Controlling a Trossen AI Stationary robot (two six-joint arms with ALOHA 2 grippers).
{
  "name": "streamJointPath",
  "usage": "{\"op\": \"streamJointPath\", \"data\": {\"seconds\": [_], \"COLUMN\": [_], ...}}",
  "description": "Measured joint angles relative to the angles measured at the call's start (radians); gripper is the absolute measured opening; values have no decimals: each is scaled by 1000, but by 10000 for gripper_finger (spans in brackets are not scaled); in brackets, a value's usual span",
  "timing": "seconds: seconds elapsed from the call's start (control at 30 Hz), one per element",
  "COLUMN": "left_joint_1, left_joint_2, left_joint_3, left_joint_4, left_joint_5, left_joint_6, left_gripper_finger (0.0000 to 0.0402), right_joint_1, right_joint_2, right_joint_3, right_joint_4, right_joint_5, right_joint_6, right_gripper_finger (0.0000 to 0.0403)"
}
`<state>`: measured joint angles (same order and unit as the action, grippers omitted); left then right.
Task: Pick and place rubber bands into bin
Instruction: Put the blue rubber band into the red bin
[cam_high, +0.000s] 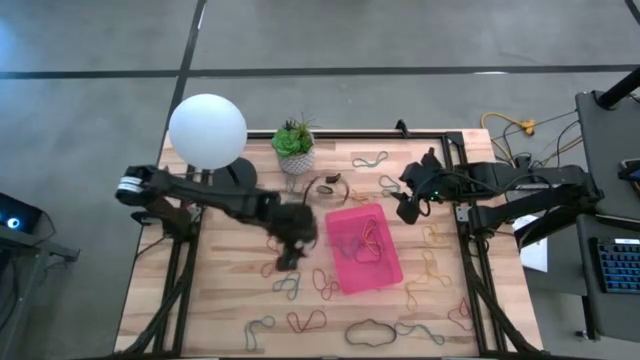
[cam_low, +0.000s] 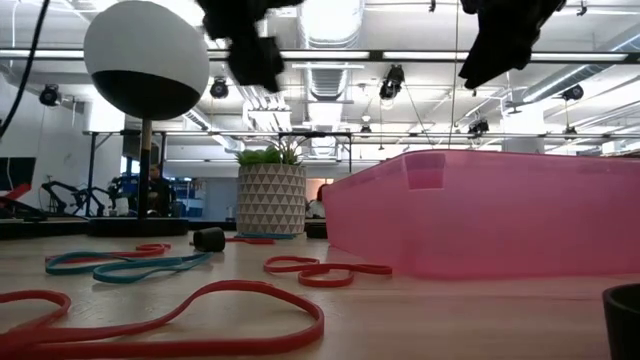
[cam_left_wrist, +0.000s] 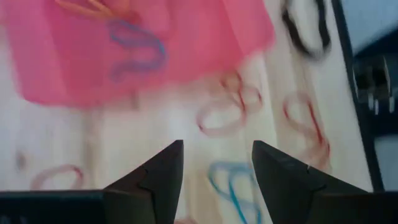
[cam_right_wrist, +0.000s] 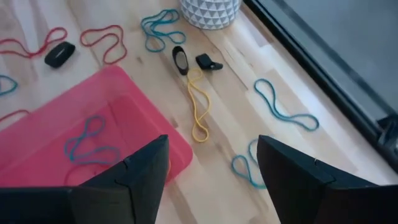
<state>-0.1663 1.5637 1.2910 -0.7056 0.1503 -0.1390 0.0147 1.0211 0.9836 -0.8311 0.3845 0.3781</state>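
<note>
rubber bands (cam_high: 306, 321), thin floppy elastic loops in red, yellow, blue and tan, mostly lie scattered on the pale wooden table (cam_high: 220, 290) around the shallow bright pink translucent plastic bin (cam_high: 392, 272) at its middle. a few loops, blue and yellow among them, already rest inside the bin, so the job looks barely begun. the left gripper (cam_left_wrist: 216, 171) hovers just beside the bin's left edge above loose red and blue bands, fingers parted and holding nothing. the right gripper (cam_right_wrist: 211, 165) waits over the bin's far right corner, jaws wide and empty. a white patterned plant pot (cam_high: 296, 160) stands behind.
</note>
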Motion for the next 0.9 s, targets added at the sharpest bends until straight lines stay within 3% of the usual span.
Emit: {"op": "streamJointPath", "data": {"seconds": [0.13,0.23,0.43,0.7,0.9], "left_joint_1": [-70,-105,-151,-273,-462], "left_joint_2": [6,39,20,-6,-1], "left_joint_3": [-61,-94,-124,-211,-207], "left_joint_4": [-10,-43,-155,-77,67], "left_joint_5": [-7,-103,-144,-160,-152], "left_joint_6": [36,55,-188,-684,-724], "left_gripper_finger": [176,176,176,176,176], "right_joint_1": [0,0,0,0,0], "right_joint_2": [20,46,100,171,201], "right_joint_3": [0,0,0,0,0], "right_joint_4": [31,30,21,31,45], "right_joint_5": [0,-1,-56,-62,-63], "right_joint_6": [-56,-96,-119,-128,-164], "right_gripper_finger": [231,231,231,231,231]}}
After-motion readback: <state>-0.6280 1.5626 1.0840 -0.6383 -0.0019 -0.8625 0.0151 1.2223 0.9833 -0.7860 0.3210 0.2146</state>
